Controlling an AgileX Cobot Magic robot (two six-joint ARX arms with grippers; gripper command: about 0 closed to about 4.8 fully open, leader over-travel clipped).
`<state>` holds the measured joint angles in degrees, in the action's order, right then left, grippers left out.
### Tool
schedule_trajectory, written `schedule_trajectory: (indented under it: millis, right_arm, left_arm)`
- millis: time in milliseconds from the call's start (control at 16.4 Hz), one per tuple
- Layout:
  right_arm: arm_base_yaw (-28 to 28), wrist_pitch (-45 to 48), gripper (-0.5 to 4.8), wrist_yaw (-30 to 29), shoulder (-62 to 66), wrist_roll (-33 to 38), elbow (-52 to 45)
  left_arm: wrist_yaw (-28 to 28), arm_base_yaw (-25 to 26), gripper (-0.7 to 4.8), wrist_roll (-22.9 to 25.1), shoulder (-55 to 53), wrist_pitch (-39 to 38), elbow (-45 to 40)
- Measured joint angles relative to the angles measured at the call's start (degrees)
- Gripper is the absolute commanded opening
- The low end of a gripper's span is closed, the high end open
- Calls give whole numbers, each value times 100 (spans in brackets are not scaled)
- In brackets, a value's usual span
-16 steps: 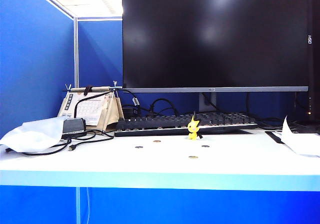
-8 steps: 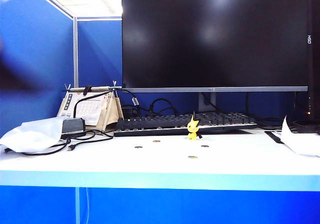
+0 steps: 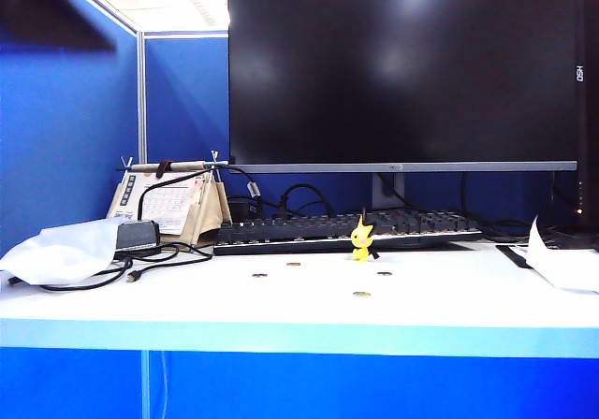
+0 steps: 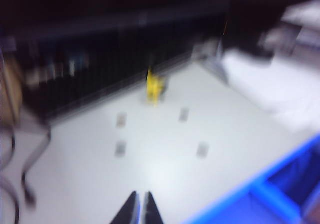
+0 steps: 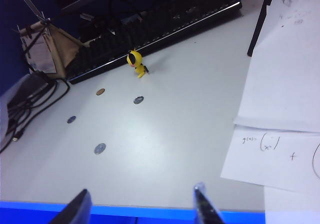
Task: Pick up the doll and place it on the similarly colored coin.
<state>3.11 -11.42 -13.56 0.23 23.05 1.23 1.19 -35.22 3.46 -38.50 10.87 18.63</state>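
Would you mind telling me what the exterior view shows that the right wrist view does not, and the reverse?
Only the exterior view shows most of the large black monitor screen. Only the right wrist view shows the open right gripper low over the table's near edge, and handwritten white paper sheets. Both share the small yellow doll standing before the black keyboard, the brassy round coin, and the white table. The left gripper appears only in the exterior view.

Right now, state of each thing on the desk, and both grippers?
doll: upright by the keyboard, not held
brassy coin: flat on the table, bare
grey coins: three, flat, apart
monitor: screen dark
left gripper: shut, empty, above the table, view blurred
right gripper: open, empty, at the table's near edge
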Motion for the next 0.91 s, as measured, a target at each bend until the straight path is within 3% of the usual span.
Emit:
schedule_trajectory:
  millis: [122, 182, 304, 487, 669, 791, 912]
  right_arm:
    - [0, 2, 265, -17, 0, -157, 0]
    - [0, 2, 265, -81, 0, -175, 0]
    - [0, 11, 265, -208, 0, -188, 0]
    - [0, 15, 282, -273, 0, -188, 0]
    - [2, 26, 284, -426, 0, -188, 0]
    - [2, 42, 284, -540, 0, -188, 0]
    - [2, 44, 284, -557, 0, -188, 0]
  left_arm:
    - [682, 463, 26, -348, -765, -286, 330]
    - [1687, 837, 26, -616, -1316, -525, 876]
    - [2256, 1012, 26, -485, -1845, -1259, 1803]
    - [1421, 1003, 26, -195, -2081, -2557, 2933]
    - [1368, 999, 26, 199, -2076, -3322, 3093]
    - [1200, 997, 26, 203, -2081, -3654, 3091]
    - [1169, 997, 26, -304, -2079, -3639, 3091]
